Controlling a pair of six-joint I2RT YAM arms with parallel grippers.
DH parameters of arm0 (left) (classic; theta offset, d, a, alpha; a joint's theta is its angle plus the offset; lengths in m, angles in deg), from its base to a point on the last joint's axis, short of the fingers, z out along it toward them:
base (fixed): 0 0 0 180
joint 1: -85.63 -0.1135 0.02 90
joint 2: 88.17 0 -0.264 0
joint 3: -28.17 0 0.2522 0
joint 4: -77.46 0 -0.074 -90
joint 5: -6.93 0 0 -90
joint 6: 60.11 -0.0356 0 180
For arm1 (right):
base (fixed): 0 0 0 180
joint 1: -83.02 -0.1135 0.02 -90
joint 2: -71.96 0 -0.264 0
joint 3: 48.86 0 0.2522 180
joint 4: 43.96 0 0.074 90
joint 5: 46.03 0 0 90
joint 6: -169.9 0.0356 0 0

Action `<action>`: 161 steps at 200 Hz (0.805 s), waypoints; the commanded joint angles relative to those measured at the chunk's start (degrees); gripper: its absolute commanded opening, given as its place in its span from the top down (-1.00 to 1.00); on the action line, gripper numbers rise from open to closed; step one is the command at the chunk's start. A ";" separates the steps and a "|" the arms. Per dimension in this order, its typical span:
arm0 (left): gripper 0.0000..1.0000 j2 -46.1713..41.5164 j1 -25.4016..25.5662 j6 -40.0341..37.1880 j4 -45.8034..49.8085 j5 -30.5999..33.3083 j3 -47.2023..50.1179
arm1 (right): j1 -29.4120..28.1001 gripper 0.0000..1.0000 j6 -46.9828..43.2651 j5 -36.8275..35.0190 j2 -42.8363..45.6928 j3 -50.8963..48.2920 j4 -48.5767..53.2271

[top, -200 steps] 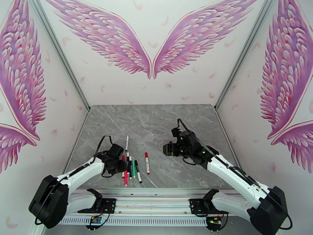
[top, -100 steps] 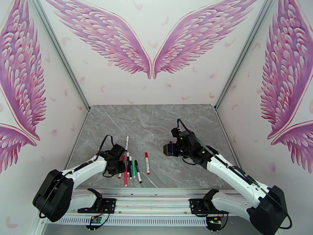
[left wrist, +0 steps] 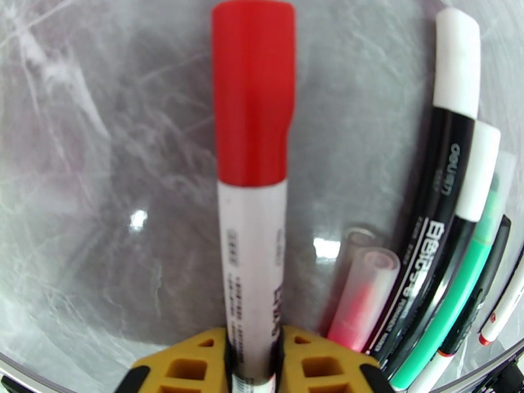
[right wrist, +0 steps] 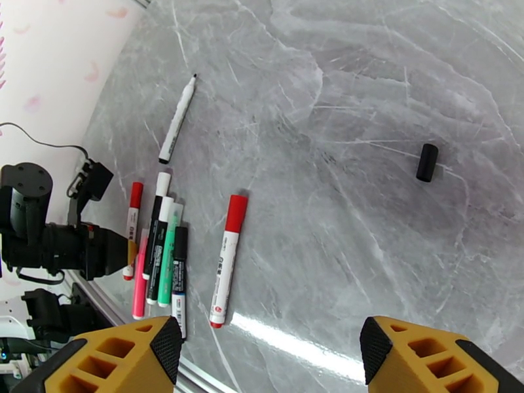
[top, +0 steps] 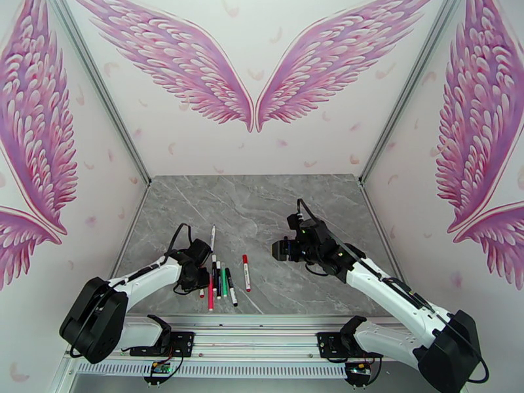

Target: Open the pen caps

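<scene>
My left gripper (left wrist: 252,365) is shut on the white barrel of a red-capped pen (left wrist: 252,270) that lies on the grey marble table. Its red cap (left wrist: 253,93) is still seated and points away from the fingers. From above, the left gripper (top: 196,274) sits at the left edge of a cluster of pens (top: 221,281). My right gripper (right wrist: 272,361) hangs open above the table with nothing between its fingers, also seen from above (top: 280,249). Below it lie another red-capped pen (right wrist: 227,263), a loose black cap (right wrist: 427,162) and an uncapped black-tipped pen (right wrist: 178,119).
Close to the right of the held pen lie a pink pen (left wrist: 360,296), two black pens with white ends (left wrist: 439,211) and a green pen (left wrist: 471,270). Winged walls enclose the table on three sides; the aluminium rail (top: 262,338) runs along the near edge.
The left gripper slid in toward the pen cluster and closed its fingers on the red-capped pen's barrel. The right arm stayed almost still, its jaws slightly wider.
</scene>
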 commanded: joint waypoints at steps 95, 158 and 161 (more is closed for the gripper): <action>0.73 -8.65 2.86 -7.11 -0.23 2.60 -6.03 | -0.32 -0.30 10.84 10.13 0.86 -0.72 -6.99; 0.76 -9.20 10.21 -12.88 -11.22 -5.53 -8.64 | 0.76 -0.07 14.85 12.95 -1.03 -0.19 -10.26; 0.76 -9.08 10.45 -13.05 -12.03 -6.21 -8.62 | 0.85 -0.07 14.94 13.08 -1.17 -0.16 -10.39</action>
